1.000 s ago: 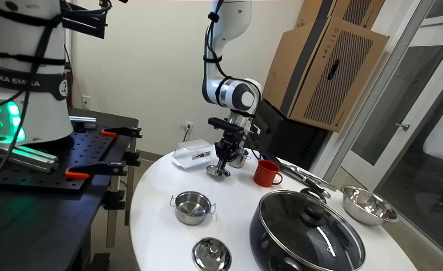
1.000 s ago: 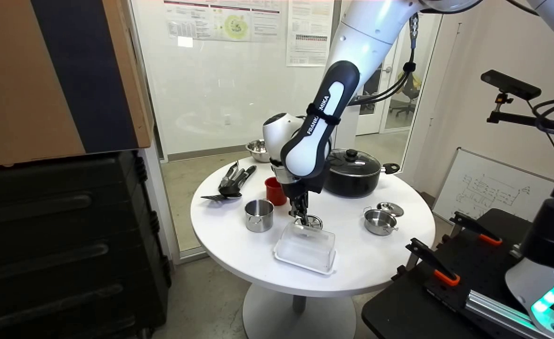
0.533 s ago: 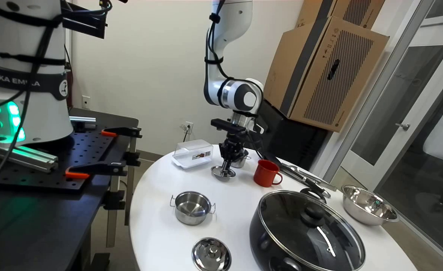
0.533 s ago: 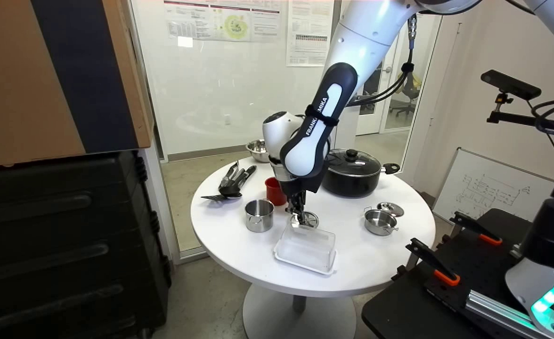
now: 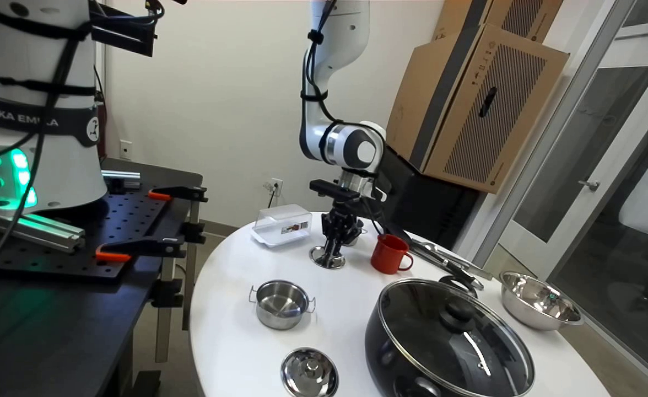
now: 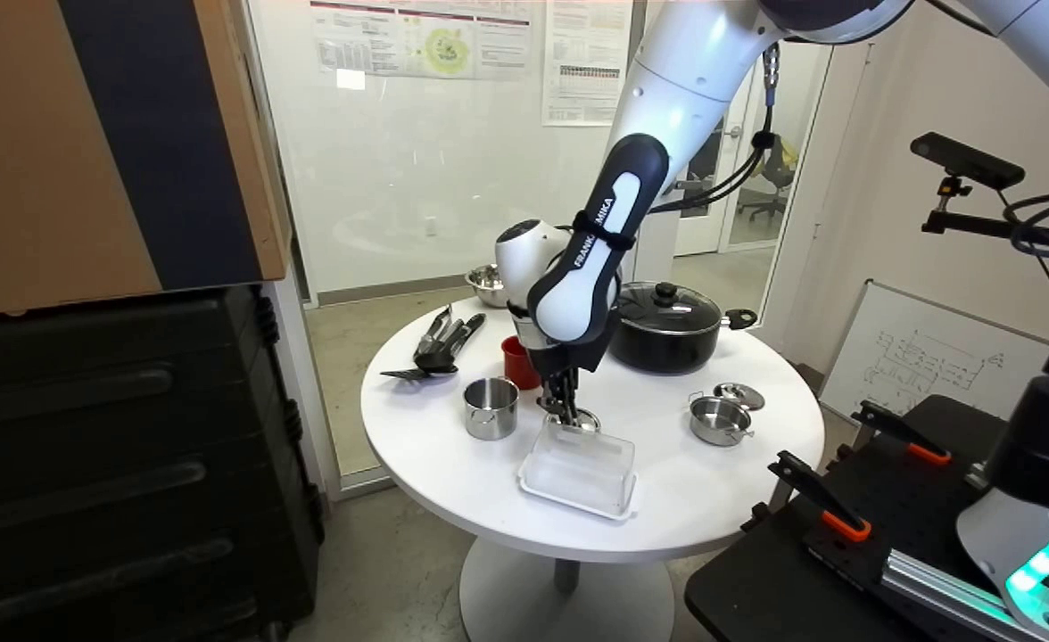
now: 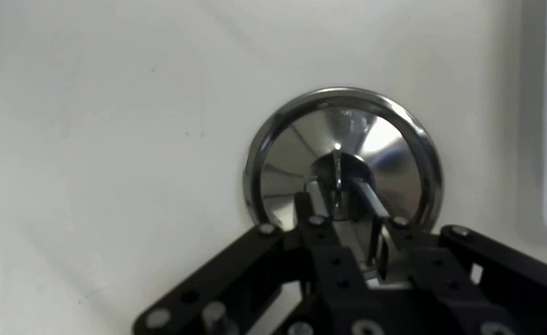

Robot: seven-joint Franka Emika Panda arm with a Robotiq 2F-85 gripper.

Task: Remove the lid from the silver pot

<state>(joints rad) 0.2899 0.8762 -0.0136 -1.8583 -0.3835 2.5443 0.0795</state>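
apparently, lid [image 7: 320, 135]: lying flat on the white table [image 7: 115, 209], right of centre in the wrist view, its loop handle [image 7: 337, 172] upright.
gripper [image 7: 336, 185]: fingers [image 7: 317, 200] a little spread, one on either side of the loop handle, a gap showing each way; nothing pinched.
silver pot [image 6: 491, 410]: uncovered, just left of centre in an exterior view; the removal looks done.
loop handle: could catch a finger if the gripper rises tilted or too narrow, dragging or flipping the lid.
clear box [image 6: 576, 468]: at the wrist view's right edge; a sideways retreat could bump it.
red mug [image 5: 390, 255]: right of centre in an exterior view; a careless swing may knock it.
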